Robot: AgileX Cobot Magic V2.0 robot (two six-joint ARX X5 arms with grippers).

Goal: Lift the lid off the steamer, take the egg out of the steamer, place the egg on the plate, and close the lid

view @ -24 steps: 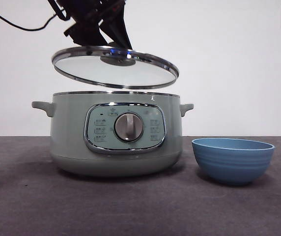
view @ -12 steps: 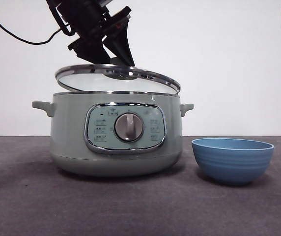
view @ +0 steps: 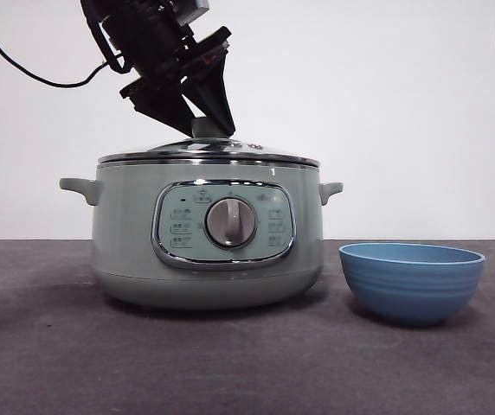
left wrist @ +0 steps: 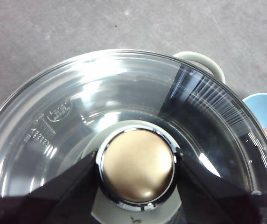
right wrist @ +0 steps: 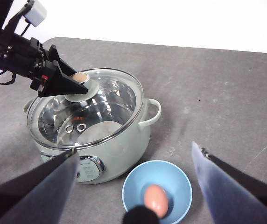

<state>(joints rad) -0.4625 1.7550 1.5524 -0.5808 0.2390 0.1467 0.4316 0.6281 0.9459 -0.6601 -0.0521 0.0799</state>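
One egg lies in the plate beside the steamer on the bench. The left gripper has its fingers clenched on the knob of the lid, which sits on the steamer. The right gripper hangs released above.

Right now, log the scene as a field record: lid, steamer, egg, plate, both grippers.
lid: seated on the steamer rim, level
steamer: on the table, closed, dial facing the front camera
egg: in the plate
plate: on the table beside the steamer, apart from it
left gripper: jaws shut on the lid knob
right gripper: open, empty, raised above the plate and steamer
task stage: egg moved, lid back on, knob not yet released
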